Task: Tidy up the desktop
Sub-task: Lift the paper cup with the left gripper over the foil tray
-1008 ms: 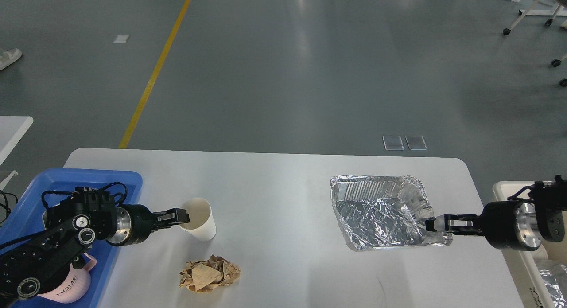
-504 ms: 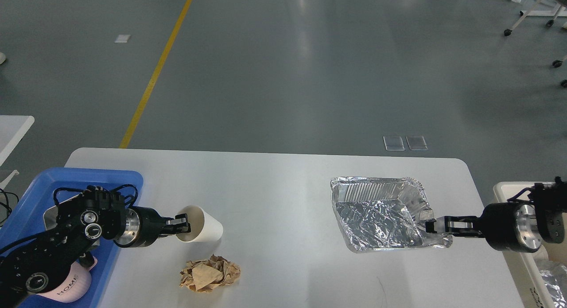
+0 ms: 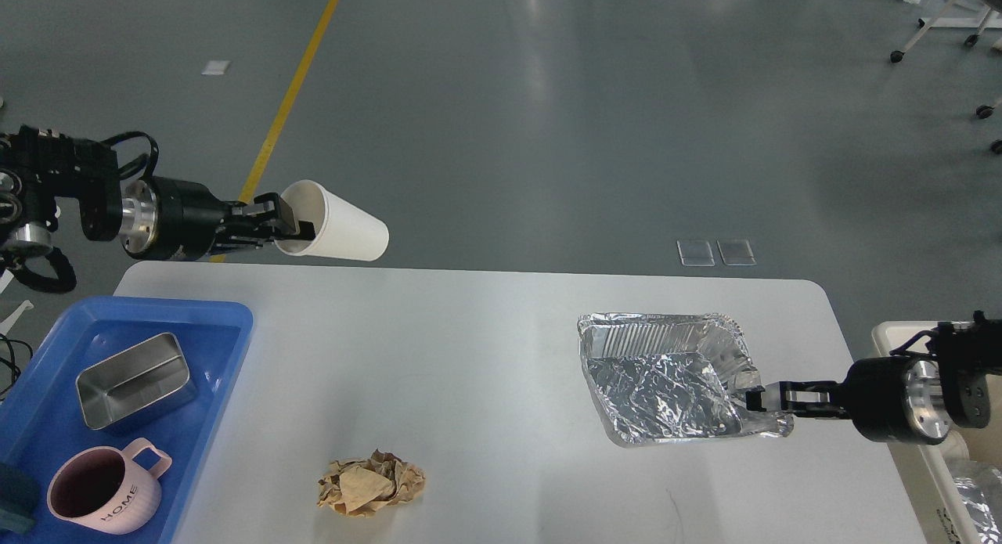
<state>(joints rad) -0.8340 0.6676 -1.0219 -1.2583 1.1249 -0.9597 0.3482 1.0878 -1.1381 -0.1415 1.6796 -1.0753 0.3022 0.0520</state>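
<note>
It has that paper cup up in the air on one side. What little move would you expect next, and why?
Probably the left end effector carries the white paper cup rightward toward the middle. The cup is gripped by its rim, lying sideways above the far edge of the desktop, so it is already lifted clear.

A white bin (image 3: pixel 912 450) at lower right is cut off by the frame's edge. A dark object (image 3: pixel 16 498) at lower left is cropped, unidentifiable.
</note>
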